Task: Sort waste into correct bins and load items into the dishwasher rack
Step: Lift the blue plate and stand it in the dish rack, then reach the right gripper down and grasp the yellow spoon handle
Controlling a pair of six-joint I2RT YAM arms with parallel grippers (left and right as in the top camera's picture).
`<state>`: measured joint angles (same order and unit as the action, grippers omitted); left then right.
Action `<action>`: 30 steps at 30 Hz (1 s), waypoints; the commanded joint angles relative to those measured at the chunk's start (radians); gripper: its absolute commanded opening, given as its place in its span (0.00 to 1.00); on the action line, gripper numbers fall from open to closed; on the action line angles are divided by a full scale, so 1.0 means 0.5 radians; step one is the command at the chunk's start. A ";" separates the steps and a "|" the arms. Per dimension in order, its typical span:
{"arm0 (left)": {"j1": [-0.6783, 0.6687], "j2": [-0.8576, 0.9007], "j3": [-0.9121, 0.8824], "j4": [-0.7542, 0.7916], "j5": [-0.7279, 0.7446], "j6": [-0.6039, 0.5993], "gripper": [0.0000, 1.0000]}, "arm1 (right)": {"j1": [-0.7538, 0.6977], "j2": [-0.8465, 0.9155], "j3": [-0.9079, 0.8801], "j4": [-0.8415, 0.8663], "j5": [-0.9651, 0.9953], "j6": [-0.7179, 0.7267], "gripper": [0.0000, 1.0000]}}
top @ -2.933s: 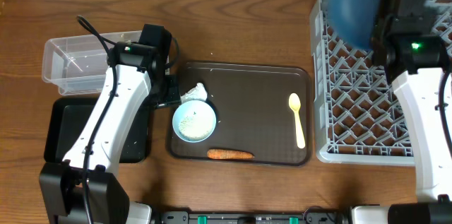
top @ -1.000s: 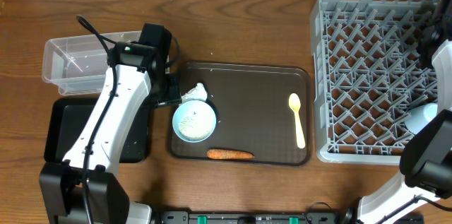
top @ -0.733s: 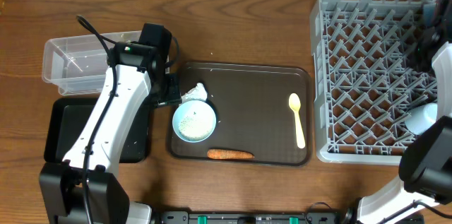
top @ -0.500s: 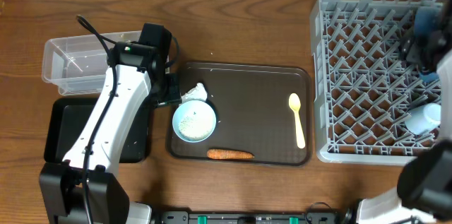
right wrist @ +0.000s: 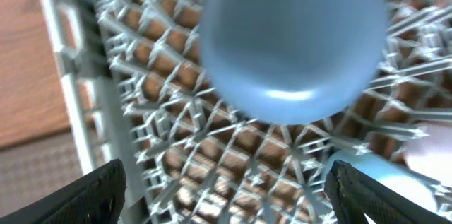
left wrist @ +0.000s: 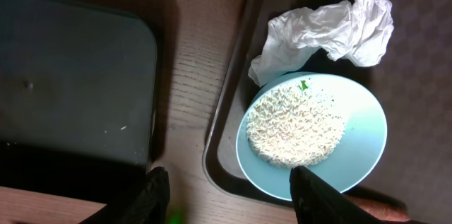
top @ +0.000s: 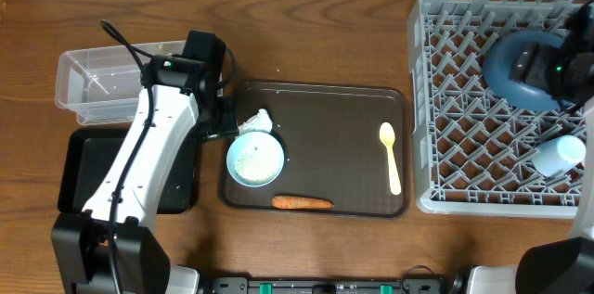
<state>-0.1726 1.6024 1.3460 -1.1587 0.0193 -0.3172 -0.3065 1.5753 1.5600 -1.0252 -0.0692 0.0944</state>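
Note:
The dark-blue plate [top: 513,70] [right wrist: 293,40] rests blurred on the pegs of the grey dishwasher rack [top: 445,99]. My right gripper [right wrist: 226,196] hangs open above it, holding nothing. A light-blue cup [top: 560,155] lies in the rack's right side. My left gripper [left wrist: 233,199] is open over the brown tray's left rim, one finger by a pale bowl [left wrist: 318,136] of rice grains. A crumpled white tissue [left wrist: 332,30] touches the bowl. The carrot [top: 302,203] and the yellow spoon [top: 391,155] lie on the brown tray.
The clear tub [top: 102,76] stands at the far left, with the black tray bin [top: 83,169] [left wrist: 70,90] just in front of it, partly under my left arm. The brown serving tray [top: 325,108] fills the middle. Something pink [right wrist: 431,150] shows beside the cup.
My right arm swung in over the rack with the plate, and its jaws opened off it. The plate now sits on the pegs. The left arm has not moved.

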 commanded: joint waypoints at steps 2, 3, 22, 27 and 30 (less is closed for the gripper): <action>0.006 -0.040 -0.007 -0.007 -0.018 -0.011 0.58 | 0.154 -0.039 0.005 -0.047 -0.110 -0.056 0.89; 0.006 -0.040 -0.007 -0.007 -0.018 -0.011 0.58 | 0.201 -0.039 0.005 -0.053 -0.112 -0.064 0.90; 0.006 -0.040 -0.007 -0.007 -0.017 -0.011 0.58 | 1.176 0.016 -0.098 -0.172 -0.002 -0.002 0.95; 0.006 -0.040 -0.007 -0.007 -0.017 -0.011 0.58 | 1.287 0.124 -0.212 -0.166 0.033 0.125 0.94; 0.006 -0.040 -0.007 -0.007 -0.018 -0.011 0.58 | 1.344 0.211 -0.282 -0.153 0.034 0.171 0.91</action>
<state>-0.1726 1.6024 1.3460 -1.1587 0.0189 -0.3172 0.3344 1.6356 1.4548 -1.1030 -0.0784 0.1257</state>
